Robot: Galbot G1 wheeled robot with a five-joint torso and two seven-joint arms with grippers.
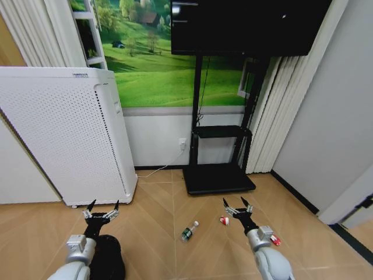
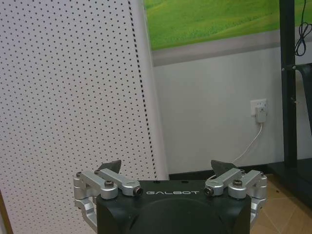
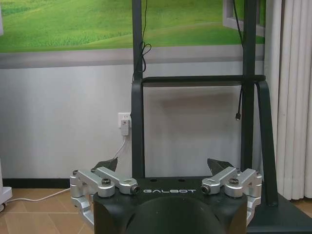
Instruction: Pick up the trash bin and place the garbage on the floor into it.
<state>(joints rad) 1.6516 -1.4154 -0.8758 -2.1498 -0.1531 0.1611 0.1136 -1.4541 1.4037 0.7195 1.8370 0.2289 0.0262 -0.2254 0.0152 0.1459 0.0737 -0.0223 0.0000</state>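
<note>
Small black round trash bin [image 1: 108,256] on tan herringbone parquet floor [image 1: 157,233], beneath spread-fingered left gripper [image 1: 101,211]. Right gripper [image 1: 237,206] likewise agape, near clear green-labelled plastic bottle [image 1: 189,231] and red-white scraps [image 1: 224,220].
</note>
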